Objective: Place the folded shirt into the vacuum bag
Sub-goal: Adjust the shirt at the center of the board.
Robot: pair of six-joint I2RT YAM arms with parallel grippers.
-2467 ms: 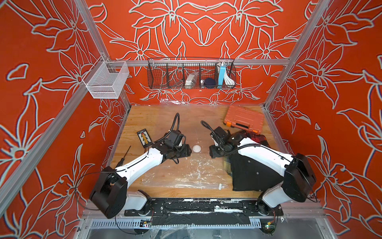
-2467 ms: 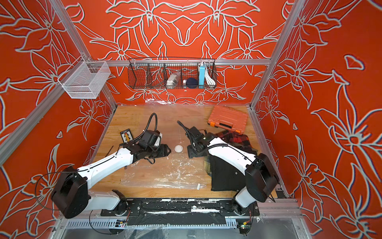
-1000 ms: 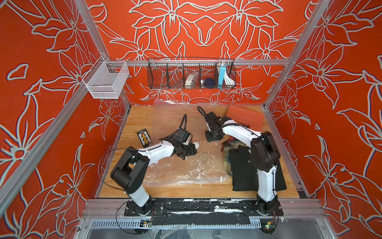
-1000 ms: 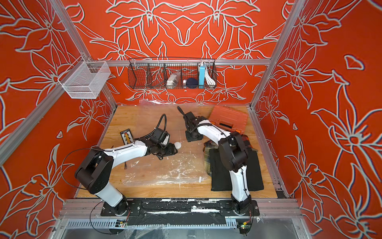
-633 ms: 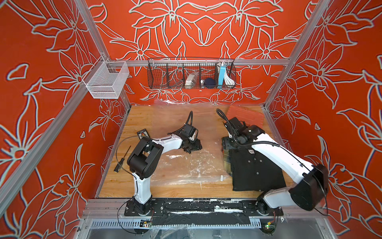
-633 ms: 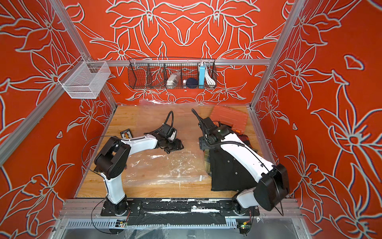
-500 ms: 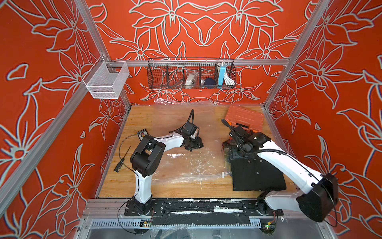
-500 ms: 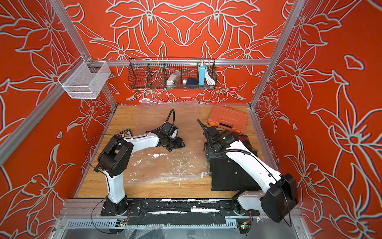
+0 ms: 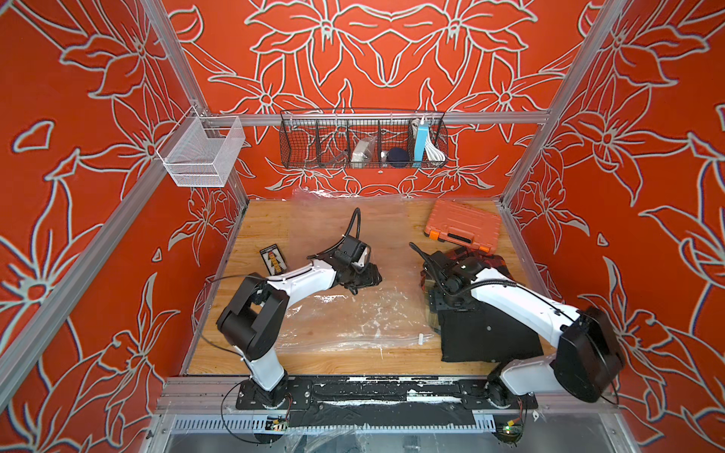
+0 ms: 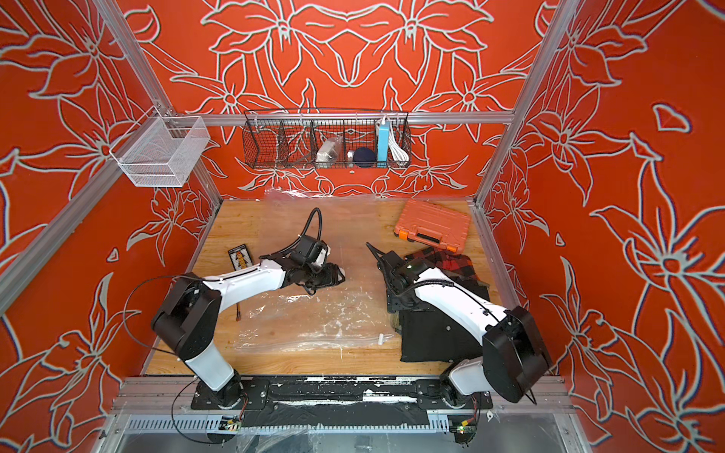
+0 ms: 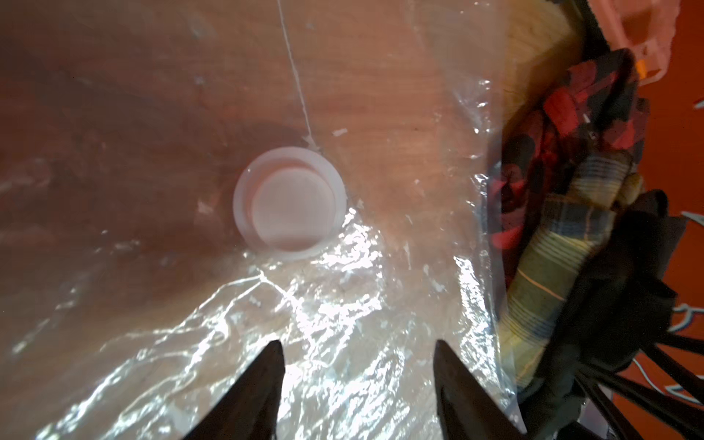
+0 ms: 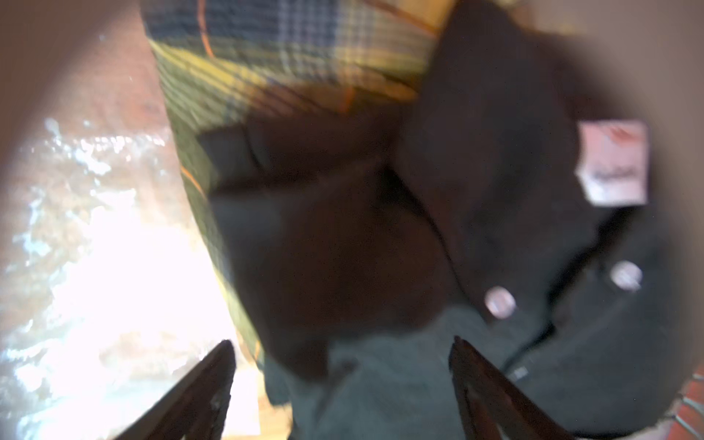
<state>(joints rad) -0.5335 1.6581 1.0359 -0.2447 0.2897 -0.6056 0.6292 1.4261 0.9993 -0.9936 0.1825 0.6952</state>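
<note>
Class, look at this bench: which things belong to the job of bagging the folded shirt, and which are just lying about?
Job in hand:
vacuum bag
black folded shirt

Lying about:
orange case
small card
black wire basket
white mesh basket

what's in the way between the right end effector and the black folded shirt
Nothing visible: the right end effector hangs open over the black folded shirt, and the yellow plaid shirt lies beside it, not between.
</note>
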